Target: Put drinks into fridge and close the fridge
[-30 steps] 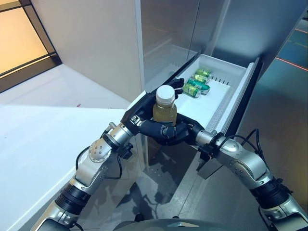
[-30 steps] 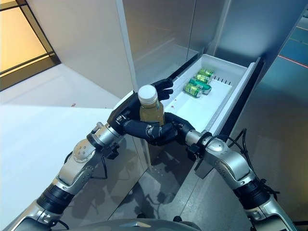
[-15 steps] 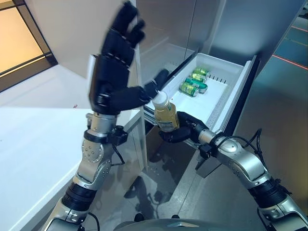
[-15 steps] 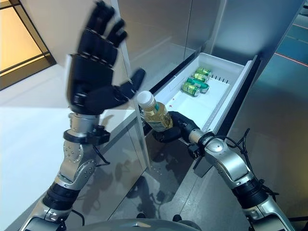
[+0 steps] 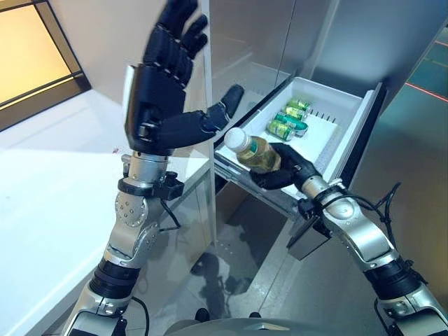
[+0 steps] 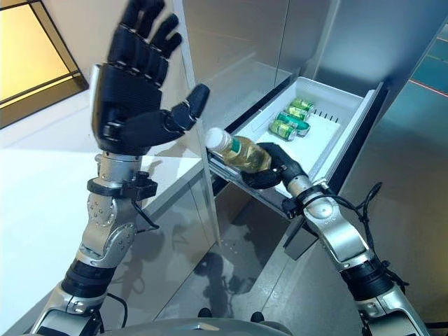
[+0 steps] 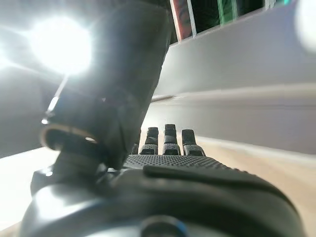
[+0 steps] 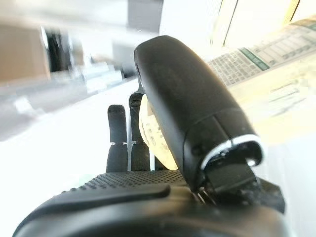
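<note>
A bottle of yellow drink (image 5: 253,151) with a white cap lies tilted on its side over the near end of the white fridge drawer (image 5: 329,122). My right hand (image 5: 288,168) is shut on it, thumb and fingers wrapped round its body; the bottle (image 8: 153,133) also shows past the thumb in the right wrist view. My left hand (image 5: 163,91) is raised high beside the fridge's edge, open, fingers spread, holding nothing. Several green cans (image 5: 288,119) lie at the drawer's far end.
The fridge body (image 5: 259,42) rises behind the pulled-out drawer. A white counter (image 5: 49,175) runs along the left. Grey glossy floor (image 5: 238,273) lies below the drawer.
My right hand has carried the bottle further over the drawer and tipped it flatter. My left hand has risen and is open, having let go of the bottle one second ago.
</note>
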